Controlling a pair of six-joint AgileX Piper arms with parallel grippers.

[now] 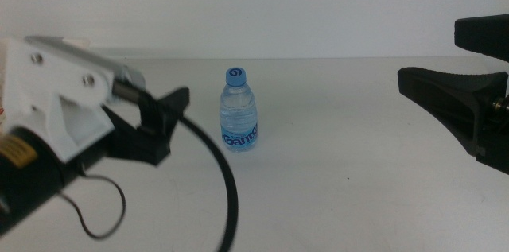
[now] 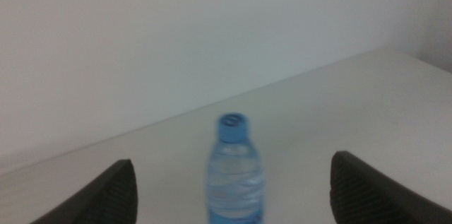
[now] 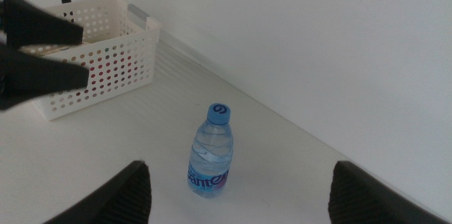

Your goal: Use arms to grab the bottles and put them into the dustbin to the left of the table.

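Observation:
A small water bottle [image 1: 238,113] with a blue cap and blue label stands upright on the off-white table [image 1: 342,196]. My left gripper [image 1: 171,125], on the arm with the white housing, is open and empty just left of the bottle. In the left wrist view the bottle [image 2: 234,178] stands ahead, centred between the jaws. My right gripper [image 1: 428,53] is open and empty, well to the right of the bottle. The bottle also shows in the right wrist view [image 3: 210,153]. The white perforated dustbin [image 3: 99,54] stands beyond the left gripper [image 3: 39,51]; something red shows through its holes.
A black cable [image 1: 227,180] loops from the left arm over the table's front. A pale wall [image 1: 262,5] rises behind the table's far edge.

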